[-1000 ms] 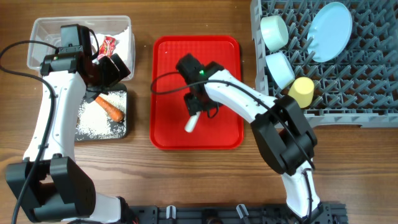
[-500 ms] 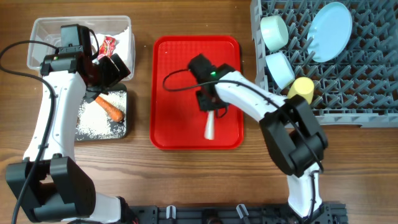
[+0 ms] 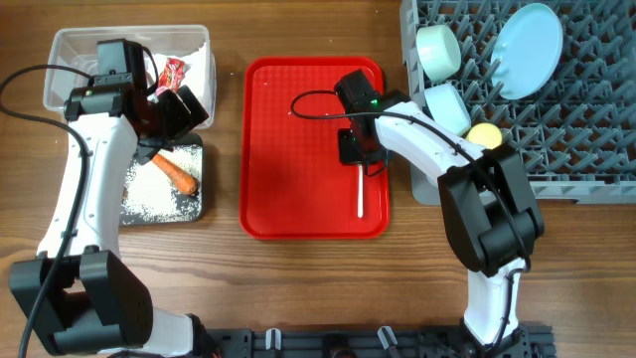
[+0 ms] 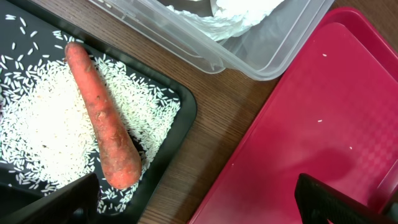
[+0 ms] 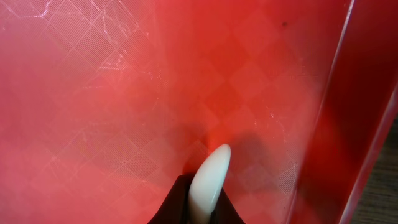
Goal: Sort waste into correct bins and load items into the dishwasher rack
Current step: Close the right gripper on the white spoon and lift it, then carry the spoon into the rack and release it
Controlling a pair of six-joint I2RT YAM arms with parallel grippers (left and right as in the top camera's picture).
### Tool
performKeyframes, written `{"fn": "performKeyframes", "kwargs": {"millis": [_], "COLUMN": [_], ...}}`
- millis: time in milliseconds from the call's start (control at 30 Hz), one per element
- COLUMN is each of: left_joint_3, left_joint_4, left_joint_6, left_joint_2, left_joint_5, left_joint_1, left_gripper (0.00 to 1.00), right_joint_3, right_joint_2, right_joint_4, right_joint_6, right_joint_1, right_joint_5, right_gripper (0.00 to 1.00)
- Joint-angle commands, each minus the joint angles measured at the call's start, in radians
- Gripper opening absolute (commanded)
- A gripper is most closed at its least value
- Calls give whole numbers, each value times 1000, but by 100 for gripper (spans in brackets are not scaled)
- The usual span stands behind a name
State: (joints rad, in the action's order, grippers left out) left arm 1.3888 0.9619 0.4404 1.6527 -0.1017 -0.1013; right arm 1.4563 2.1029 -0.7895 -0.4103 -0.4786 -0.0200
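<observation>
Right tool (image 3: 356,149) is pinching the spoon (image 3: 359,194) by one end, over the red tray's (image 3: 288,119) right side, near the rack (image 3: 556,149). Left tool (image 3: 177,111) is spread wide above the carrot (image 3: 177,171).

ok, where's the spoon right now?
Overhead view: the white spoon hangs from the right claw over the red tray's right side, beside the grey dishwasher rack.

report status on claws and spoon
Right claw shut on white spoon, over red tray, right side. Left claw open, empty, by black tray. Nothing between spoon and rack.
</observation>
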Motion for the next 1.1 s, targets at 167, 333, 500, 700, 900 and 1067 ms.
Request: {"fn": "performKeyframes", "kwargs": {"millis": [167, 333, 500, 700, 900, 1067], "left_joint_3": [3, 3, 3, 3, 3, 3], "left_joint_4": [-3, -3, -3, -3, -3, -3], "left_joint_6": [10, 10, 10, 10, 10, 10], "left_joint_2": [-1, -1, -1, -1, -1, -1], "left_joint_5": [10, 10, 10, 10, 10, 10], "left_joint_1": [-1, -1, -1, -1, -1, -1], "left_gripper": [100, 100, 100, 100, 100, 100], "right_joint_3": [-33, 132, 278, 365, 364, 338], "right_joint_2": [62, -23, -92, -225, -326, -326], "right_joint_4": [-64, -216, -314, -375, -415, -375], "right_joint_6": [76, 142, 148, 134, 59, -49], "right_joint_1": [9, 16, 55, 180, 422, 640], "right_joint_5": [-23, -26, -26, -26, 23, 111], "right_gripper": [4, 5, 4, 4, 4, 4]}}
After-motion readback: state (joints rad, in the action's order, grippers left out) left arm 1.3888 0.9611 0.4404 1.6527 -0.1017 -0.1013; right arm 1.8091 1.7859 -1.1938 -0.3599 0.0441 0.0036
